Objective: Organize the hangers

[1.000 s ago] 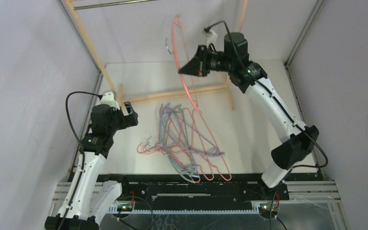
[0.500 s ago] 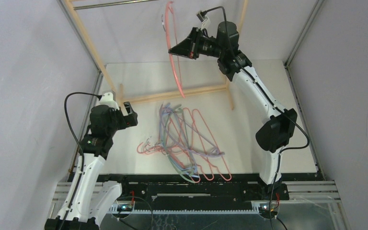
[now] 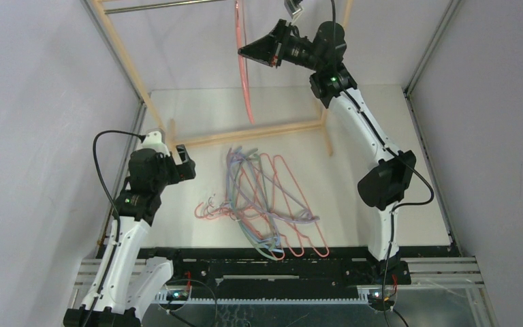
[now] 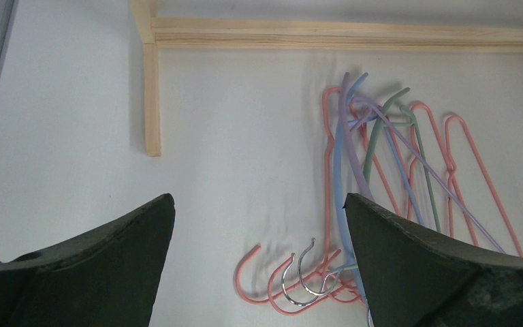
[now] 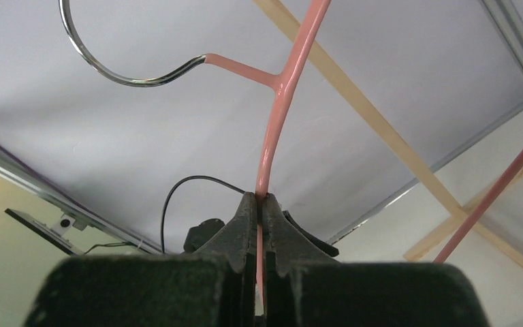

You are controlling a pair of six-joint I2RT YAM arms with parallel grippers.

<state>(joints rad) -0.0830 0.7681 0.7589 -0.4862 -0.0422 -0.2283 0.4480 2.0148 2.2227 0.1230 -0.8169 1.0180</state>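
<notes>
1. Our right gripper [image 5: 260, 199] is pinching one pink hanger [image 5: 280, 95] just below its hook, held high at twelve o'clock, likely to reach the rail [image 3: 170, 6].
2. Our left gripper [image 4: 259, 204] hangs spread wide at nine o'clock of the piled hangers [image 3: 265, 204], probably ready to pick.

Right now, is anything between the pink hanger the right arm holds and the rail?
Nothing visible does. The right gripper is shut on the pink hanger, held up near the metal rail, with only open air between them.
</notes>
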